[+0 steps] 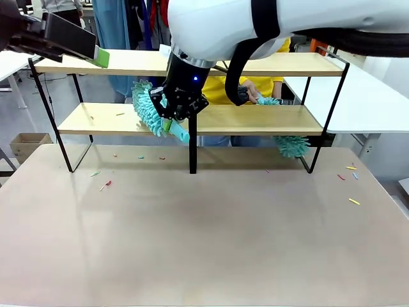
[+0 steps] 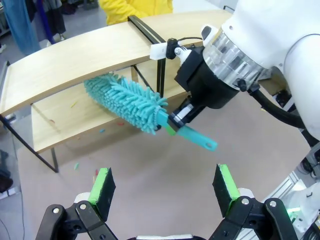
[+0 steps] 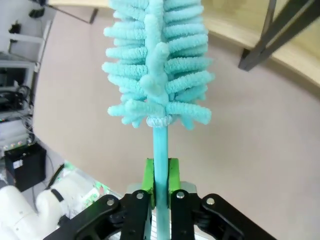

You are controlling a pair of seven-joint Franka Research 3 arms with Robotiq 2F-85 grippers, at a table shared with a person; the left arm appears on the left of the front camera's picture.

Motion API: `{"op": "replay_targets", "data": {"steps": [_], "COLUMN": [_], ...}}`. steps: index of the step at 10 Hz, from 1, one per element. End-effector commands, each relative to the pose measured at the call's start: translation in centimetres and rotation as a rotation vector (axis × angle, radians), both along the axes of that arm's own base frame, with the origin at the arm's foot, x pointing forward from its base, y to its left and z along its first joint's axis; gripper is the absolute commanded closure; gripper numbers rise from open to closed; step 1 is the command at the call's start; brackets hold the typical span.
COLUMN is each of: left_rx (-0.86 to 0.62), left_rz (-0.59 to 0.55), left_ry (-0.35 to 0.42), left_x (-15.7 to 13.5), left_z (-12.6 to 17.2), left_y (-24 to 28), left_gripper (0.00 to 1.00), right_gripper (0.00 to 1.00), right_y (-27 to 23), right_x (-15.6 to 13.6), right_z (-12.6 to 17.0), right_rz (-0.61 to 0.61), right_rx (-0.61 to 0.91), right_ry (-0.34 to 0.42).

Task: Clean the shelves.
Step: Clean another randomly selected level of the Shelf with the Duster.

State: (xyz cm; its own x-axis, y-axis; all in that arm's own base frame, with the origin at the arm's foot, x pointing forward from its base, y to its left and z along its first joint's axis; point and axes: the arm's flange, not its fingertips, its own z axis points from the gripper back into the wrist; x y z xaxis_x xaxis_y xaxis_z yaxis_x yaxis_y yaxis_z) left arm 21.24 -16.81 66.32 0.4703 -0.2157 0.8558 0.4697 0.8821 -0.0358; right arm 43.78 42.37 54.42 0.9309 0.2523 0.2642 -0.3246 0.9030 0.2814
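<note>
While the right gripper (image 3: 160, 176) clamps the teal duster (image 3: 157, 60) by its handle, the brush head ahead of it lies between the boards of the shelves (image 1: 255, 119). The left gripper (image 2: 165, 187) hangs wide open, facing them.

fluffy chenille duster (image 3: 157, 65) is showing teal | two-tier wooden shelves (image 1: 255, 119) are showing tan boards, black frame | flat table (image 1: 204, 243) is showing beige | person's top (image 2: 135, 9) is showing yellow

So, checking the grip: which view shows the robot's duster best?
Right wrist view: the duster is close up, its handle clamped by the right gripper. Left wrist shows it side-on, farther off; front, partly behind the gripper.
</note>
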Motion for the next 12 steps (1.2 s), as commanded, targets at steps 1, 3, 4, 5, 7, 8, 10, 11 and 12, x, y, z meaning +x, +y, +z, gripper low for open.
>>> {"op": "replay_targets", "data": {"steps": [1, 3, 4, 5, 7, 8, 10, 11, 12], "left_rx": [-0.003, -0.003, -0.003, -0.003, -0.003, -0.003, -0.003, -0.003, -0.003], "left_rz": [0.001, 0.001, 0.001, 0.001, 0.001, 0.001, 0.001, 0.001, 0.001], "left_ry": [-0.007, -0.007, -0.007, -0.007, -0.007, -0.007, -0.007, -0.007, -0.007], "left_x": [0.0, 0.0, 0.0, 0.0, 0.0, 0.0, 0.0, 0.0, 0.0], "left_z": [-0.1, -0.1, -0.1, -0.1, -0.1, -0.1, -0.1, -0.1, -0.1], "left_y": [0.1, 0.1, 0.1, 0.1, 0.1, 0.1, 0.1, 0.1, 0.1], "left_gripper": [0.0, 0.0, 0.0, 0.0, 0.0, 0.0, 0.0, 0.0, 0.0], "right_gripper": [0.88, 0.88, 0.88, 0.88, 0.88, 0.88, 0.88, 0.88, 0.88], "right_y": [1.5, 2.0, 2.3, 2.6, 2.6, 2.7, 3.4, 4.1, 4.6], "right_x": [1.1, 1.2, 1.4, 1.6, 1.8, 1.9, 2.9, 3.4, 3.9], "right_z": [-0.5, -1.4, -1.6, -1.8, -2.0, -2.1, -2.2, -2.2, -2.4], "right_rz": [-0.096, -0.191, -0.229, -0.245, -0.26, -0.233, -0.197, -0.16, -0.128], "right_rx": [0.032, 0.016, -0.014, -0.032, -0.048, -0.034, -0.011, 0.009, 0.02], "right_ry": [-0.041, -0.06, -0.057, -0.056, -0.049, -0.03, -0.002, 0.018, 0.043]}}
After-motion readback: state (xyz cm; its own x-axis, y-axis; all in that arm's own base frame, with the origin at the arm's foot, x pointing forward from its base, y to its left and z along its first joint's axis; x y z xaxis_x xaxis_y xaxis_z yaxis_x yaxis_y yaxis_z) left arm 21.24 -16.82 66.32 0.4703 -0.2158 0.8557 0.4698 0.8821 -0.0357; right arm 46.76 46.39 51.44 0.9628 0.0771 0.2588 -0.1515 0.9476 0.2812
